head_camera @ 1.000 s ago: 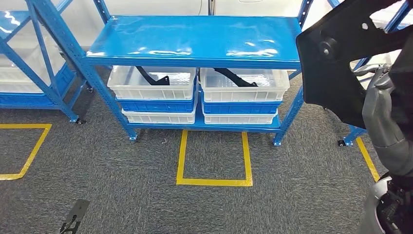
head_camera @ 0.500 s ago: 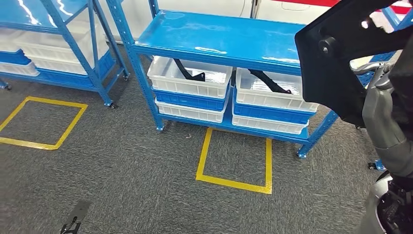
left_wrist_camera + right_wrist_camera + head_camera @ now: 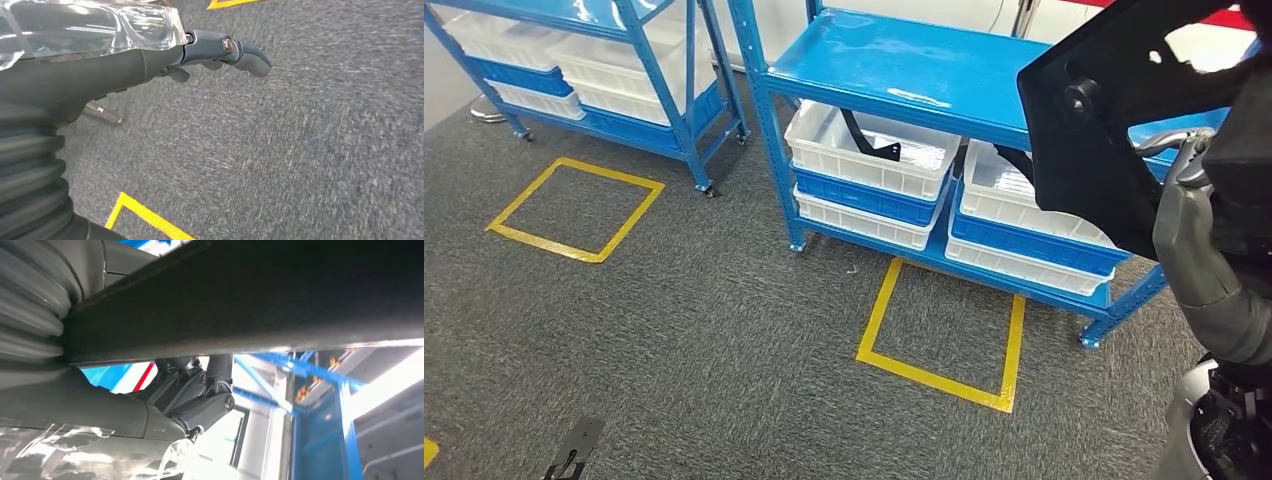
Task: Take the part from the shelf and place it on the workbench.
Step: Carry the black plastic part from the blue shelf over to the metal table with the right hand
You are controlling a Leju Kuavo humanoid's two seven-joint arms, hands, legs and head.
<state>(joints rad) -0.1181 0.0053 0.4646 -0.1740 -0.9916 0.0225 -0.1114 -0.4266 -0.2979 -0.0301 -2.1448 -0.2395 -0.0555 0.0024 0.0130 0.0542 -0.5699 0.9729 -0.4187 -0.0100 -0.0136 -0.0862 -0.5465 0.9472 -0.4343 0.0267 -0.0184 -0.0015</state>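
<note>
Beside the shelf (image 3: 894,70), right hand (image 3: 1199,235) fingers grip the part (image 3: 1094,140); left hand (image 3: 220,50) fingers hang apart, holding nothing.

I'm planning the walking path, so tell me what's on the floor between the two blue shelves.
In the head view, bare grey carpet runs between the left shelf and the right shelf; the yellow tape squares sit in front of them, not between.

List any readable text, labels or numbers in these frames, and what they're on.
None readable.
Black part held by the right hand: no print shows.
White bins and blue shelf: no labels show.
Yellow floor tape: plain outlines, no characters.
Red strip behind the part's top edge: too little shows to tell whether it carries text.
Left hand: no markings.
</note>
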